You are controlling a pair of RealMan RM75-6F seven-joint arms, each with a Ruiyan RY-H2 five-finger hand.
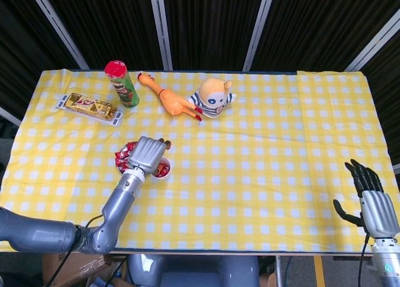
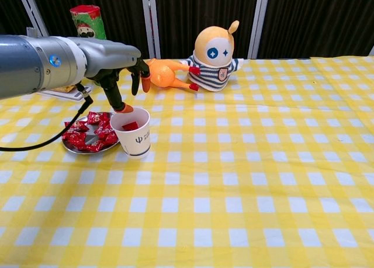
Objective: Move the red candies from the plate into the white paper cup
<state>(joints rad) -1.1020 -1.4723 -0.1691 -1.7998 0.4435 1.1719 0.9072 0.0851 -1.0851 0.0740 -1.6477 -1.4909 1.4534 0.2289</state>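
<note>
Left hand (image 2: 120,75) hovers over the white paper cup (image 2: 132,132), fingers (image 2: 144,81) released and empty; several red candies sit inside the cup. Remaining red candies (image 2: 87,134) lie on the plate (image 2: 98,150) touching the cup at its 9 o'clock. Right hand (image 1: 370,198) idles at the surface's 4 o'clock edge, fingers spread, holding nothing.

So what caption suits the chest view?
Left hand open above white paper cup holding red candies, plate beside.
</note>
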